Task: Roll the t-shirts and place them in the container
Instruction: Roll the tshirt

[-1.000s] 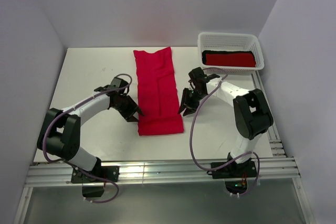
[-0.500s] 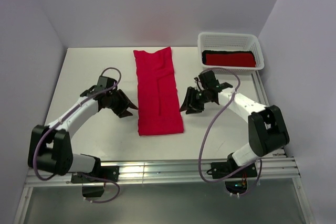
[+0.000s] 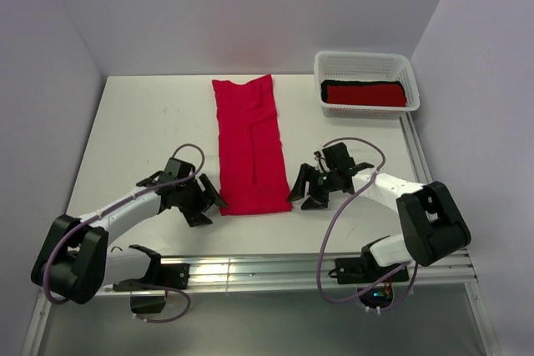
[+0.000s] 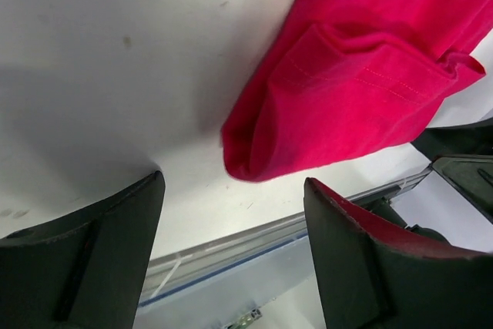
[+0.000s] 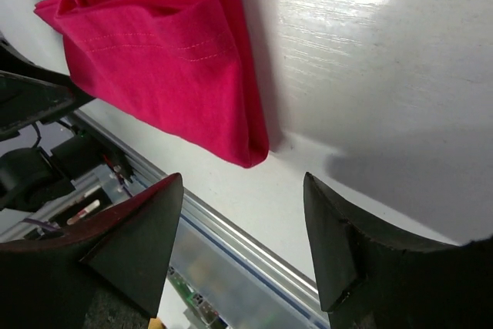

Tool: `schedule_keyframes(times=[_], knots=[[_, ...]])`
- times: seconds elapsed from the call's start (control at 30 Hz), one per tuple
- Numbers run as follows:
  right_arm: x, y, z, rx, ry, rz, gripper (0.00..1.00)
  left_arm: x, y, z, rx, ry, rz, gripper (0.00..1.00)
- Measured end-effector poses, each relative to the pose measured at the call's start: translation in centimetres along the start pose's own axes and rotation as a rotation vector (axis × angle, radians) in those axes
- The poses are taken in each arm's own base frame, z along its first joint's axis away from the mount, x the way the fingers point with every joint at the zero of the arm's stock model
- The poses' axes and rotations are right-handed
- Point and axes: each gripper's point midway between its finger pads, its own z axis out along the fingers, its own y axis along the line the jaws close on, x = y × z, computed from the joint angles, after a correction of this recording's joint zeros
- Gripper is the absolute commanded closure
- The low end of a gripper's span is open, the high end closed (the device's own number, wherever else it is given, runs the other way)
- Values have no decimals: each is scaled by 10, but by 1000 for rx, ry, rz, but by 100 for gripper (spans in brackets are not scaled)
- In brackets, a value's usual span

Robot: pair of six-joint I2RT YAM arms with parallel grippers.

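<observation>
A bright pinkish-crimson t-shirt (image 3: 249, 144), folded into a long flat strip, lies down the middle of the white table. My left gripper (image 3: 210, 204) stands open just left of the strip's near left corner (image 4: 246, 161), touching nothing. On the other side my right gripper (image 3: 305, 193) is open too, beside the near right corner (image 5: 250, 156). Both wrist views show empty space between the jaws, with the cloth corner a little beyond. Two rolled t-shirts, a deeper red one (image 3: 367, 93) and a black one (image 3: 334, 83) behind it, rest in the basket.
A white mesh basket (image 3: 365, 63) stands at the table's back right. The metal rail (image 3: 250, 273) runs along the near table edge, just on the near side of both grippers. Walls close in the table on the left, back and right.
Both arms have moved toward the near edge, from beside the strip's middle to its near corners. Both sets of jaws have opened wider. The t-shirt has not moved.
</observation>
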Motion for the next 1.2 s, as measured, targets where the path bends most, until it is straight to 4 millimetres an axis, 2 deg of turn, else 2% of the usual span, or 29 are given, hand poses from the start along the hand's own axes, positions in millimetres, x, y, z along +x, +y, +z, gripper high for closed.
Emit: schedule_keyframes(times=[0.2,0.4,0.6,0.9,1.2], knots=[[11,-8,8,-16,3,62,30,7,-11,12,67,2,-25,23],[12,-2,12,-62,-5,120,31,4,-20,17,119,-7,-79,26],[9,0,17,-57,-21,152,36,2,-23,23,118,-1,-104,35],[7,4,26,-72,-14,194,44,0,-23,28,98,10,-123,42],[4,-4,32,-34,-35,213,82,0,-22,30,87,16,-119,49]])
